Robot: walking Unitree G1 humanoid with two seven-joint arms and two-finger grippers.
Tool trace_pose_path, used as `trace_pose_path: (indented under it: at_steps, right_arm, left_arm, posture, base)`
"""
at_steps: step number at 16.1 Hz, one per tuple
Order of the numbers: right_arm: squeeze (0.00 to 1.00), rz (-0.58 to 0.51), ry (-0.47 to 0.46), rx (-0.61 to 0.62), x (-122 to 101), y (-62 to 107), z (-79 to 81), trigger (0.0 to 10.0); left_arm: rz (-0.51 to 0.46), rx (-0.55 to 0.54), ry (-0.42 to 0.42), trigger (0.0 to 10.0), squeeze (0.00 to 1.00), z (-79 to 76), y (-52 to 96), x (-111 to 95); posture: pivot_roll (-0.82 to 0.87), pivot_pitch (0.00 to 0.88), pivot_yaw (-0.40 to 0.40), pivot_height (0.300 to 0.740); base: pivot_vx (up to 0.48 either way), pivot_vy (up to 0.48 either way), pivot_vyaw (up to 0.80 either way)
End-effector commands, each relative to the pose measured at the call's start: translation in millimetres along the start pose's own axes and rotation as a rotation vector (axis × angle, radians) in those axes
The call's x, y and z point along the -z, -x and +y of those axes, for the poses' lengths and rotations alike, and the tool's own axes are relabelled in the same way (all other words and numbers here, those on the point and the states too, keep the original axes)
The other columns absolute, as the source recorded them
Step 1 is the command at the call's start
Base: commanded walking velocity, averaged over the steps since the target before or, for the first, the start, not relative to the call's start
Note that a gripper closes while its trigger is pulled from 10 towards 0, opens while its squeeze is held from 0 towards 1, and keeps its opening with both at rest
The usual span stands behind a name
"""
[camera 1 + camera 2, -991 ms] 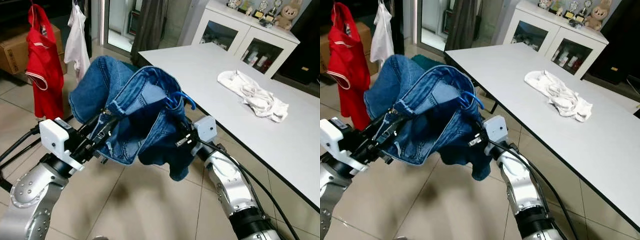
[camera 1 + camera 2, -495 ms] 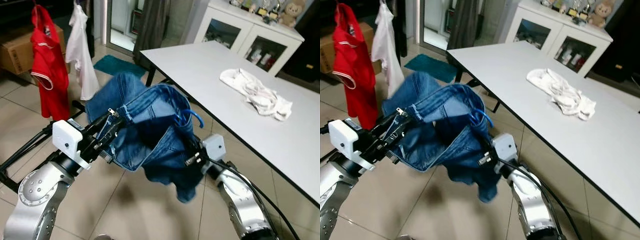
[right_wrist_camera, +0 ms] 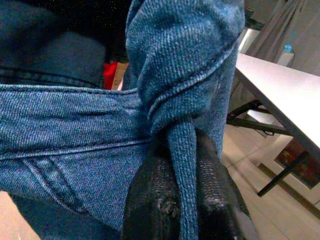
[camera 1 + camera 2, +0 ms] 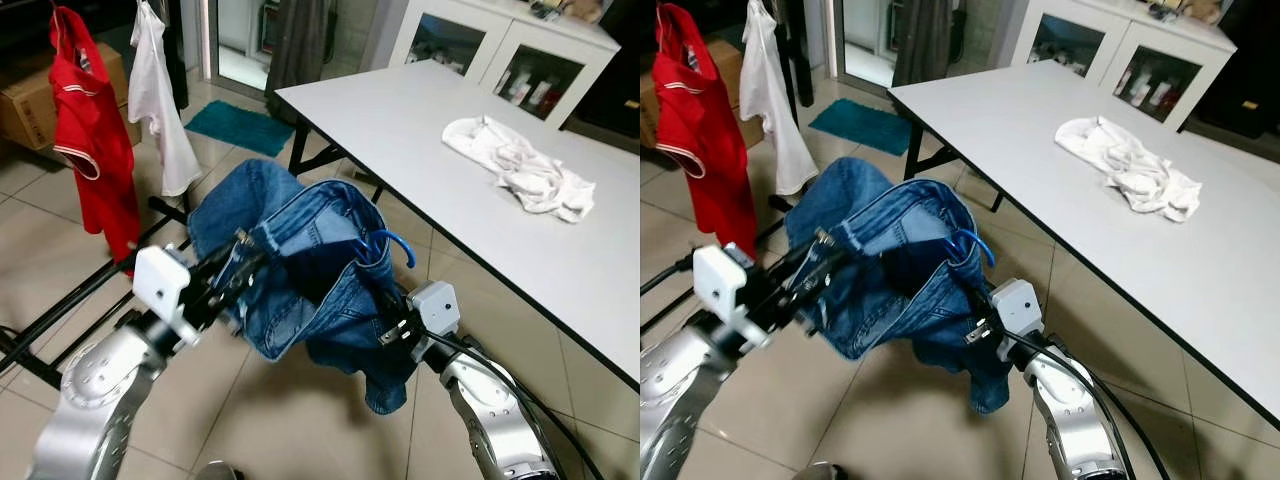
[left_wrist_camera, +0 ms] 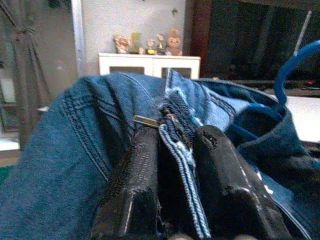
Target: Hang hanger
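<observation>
Denim is what we carry here: a pair of blue jeans (image 4: 300, 270) slung between our two arms, over the tiled floor (image 4: 300, 420) and beside the white worktop (image 4: 470, 150). A blue hanger (image 4: 385, 245) sits inside the waistband, its hook poking up out of the cloth on our right side.

Our left gripper (image 5: 172, 170) has its jaws clenched on a frayed edge of the jeans near the zipper; the wrist view shows the fabric pinched flat between the two black fingers (image 5: 135, 180). Our right gripper (image 3: 182, 190) likewise has its jaws closed on a thick fold of denim, which runs down between the pads.

We judge the load fairly heavy for cloth, and wholly limp: it sags in a deep pouch between the two holds, and a loose leg hangs below our right arm. The weave is coarse, so it should not slide easily, but the weight can drag a thin edge out of a pinch. The hanger is the only stiff part, and probably light and smooth.

To hang it, we would want hold of the hanger near its hook rather than of the denim alone, since cloth gives no control over where the hook points. The rack (image 4: 80, 300) with a red shirt (image 4: 95, 140) and a white top (image 4: 160, 100) stands to our left.
</observation>
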State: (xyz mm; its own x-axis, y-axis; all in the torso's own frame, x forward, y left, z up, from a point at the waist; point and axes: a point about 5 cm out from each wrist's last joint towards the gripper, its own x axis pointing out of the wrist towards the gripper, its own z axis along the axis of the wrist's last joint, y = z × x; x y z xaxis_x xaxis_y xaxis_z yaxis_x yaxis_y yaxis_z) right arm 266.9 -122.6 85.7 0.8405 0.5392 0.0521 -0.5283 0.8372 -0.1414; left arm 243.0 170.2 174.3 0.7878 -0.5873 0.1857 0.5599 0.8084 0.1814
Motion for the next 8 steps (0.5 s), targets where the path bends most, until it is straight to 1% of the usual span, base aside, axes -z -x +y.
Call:
trace_pose_path:
  at_steps: [1,2,4,5,6,8]
  right_arm:
    - [0.0,-0.033,0.019,0.031,-9,2.3,-8.5,0.0]
    - [0.0,-0.033,0.02,0.032,-9,2.3,-8.6,0.0]
    - [0.0,-0.031,0.024,0.038,-9,3.7,-9.8,0.0]
    - [0.0,-0.028,0.025,0.041,-8,5.3,-10.2,0.0]
    - [0.0,-0.027,0.026,0.042,-8,5.7,-10.2,0.0]
    - [0.0,-0.026,0.027,0.045,-8,6.4,-9.7,0.0]
  left_arm:
    - [0.008,0.011,-0.007,10.0,0.0,-4.5,-3.9,3]
    - [0.019,0.001,-0.021,10.0,0.0,-5.9,-5.9,5]
    - [0.037,-0.048,-0.008,10.0,0.0,-9.4,-7.0,11]
    - [0.043,-0.093,0.051,10.0,0.75,-7.9,-4.8,14]
    - [0.044,-0.103,0.057,10.0,1.0,-7.6,-4.2,15]
    - [0.031,-0.117,0.082,10.0,1.0,-12.5,-6.0,16]
  posture:
    - [0.17,0.101,-0.138,0.74]
    - [0.17,0.1,-0.138,0.74]
    - [0.17,0.101,-0.139,0.74]
    - [0.17,0.105,-0.14,0.74]
    - [0.17,0.105,-0.14,0.74]
    - [0.16,0.108,-0.144,0.74]
  base:
    - [0.0,0.0,0.0]
    - [0.0,0.0,0.0]
    - [0.0,0.0,0.0]
    - [0.0,0.0,0.0]
    - [0.0,0.0,0.0]
    - [0.0,0.0,0.0]
